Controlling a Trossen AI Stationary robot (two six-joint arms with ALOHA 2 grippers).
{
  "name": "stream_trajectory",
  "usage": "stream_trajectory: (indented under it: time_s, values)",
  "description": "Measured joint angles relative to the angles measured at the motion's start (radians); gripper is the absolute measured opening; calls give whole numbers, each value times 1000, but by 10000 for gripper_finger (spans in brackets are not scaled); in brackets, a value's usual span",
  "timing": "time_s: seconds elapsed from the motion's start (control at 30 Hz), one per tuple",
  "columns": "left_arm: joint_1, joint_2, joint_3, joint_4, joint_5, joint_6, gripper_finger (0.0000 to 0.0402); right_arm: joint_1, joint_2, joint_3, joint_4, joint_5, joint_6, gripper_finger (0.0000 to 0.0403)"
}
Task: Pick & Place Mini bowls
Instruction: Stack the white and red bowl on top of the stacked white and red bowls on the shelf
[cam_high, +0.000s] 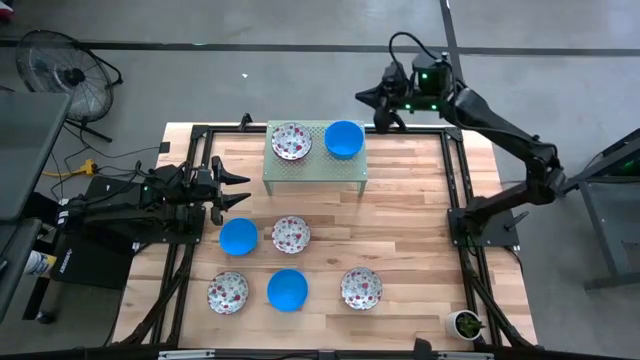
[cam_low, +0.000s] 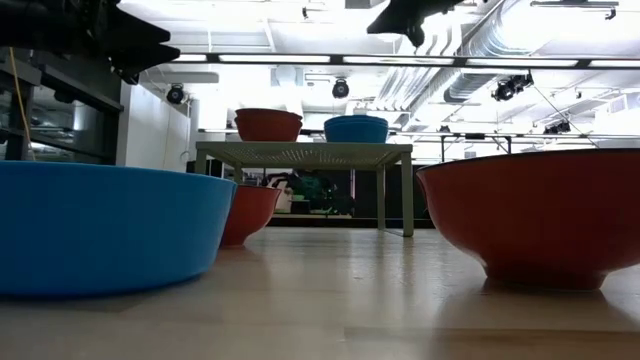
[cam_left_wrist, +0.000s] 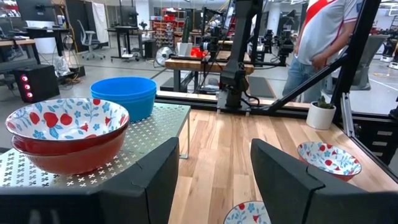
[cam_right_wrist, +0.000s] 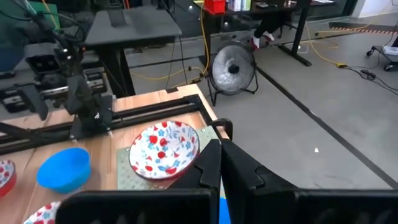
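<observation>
The pale green perforated rack stands at the table's far middle with a floral mini bowl and a blue mini bowl on top. Five more bowls sit on the wood: blue, floral, floral, blue, floral. My left gripper hovers open at the rack's left, level with it. My right gripper is shut and raised beyond the rack's far right corner, above the blue bowl.
A black frame runs round the tabletop. A small potted plant stands at the near right corner. A fan is on the floor past the far left corner. A person stands beyond the table's right side.
</observation>
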Motion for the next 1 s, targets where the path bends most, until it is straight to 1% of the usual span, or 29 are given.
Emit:
stream_trajectory:
  time_s: [0.47,0.6,0.63,0.77,1.0]
  values:
    - [0,0,0,-53,-3,0,195,0,-54,0,-111,-8,-43,0]
    - [0,0,0,-51,-3,0,195,3,-53,0,-165,-111,-57,0]
    - [0,0,0,-51,-3,0,195,7,-53,0,-177,-121,-66,0]
    - [0,0,0,-51,-3,0,195,24,-53,0,-217,-105,-94,0]
    - [0,0,0,-50,-6,0,195,58,-53,0,-282,-112,-121,0]
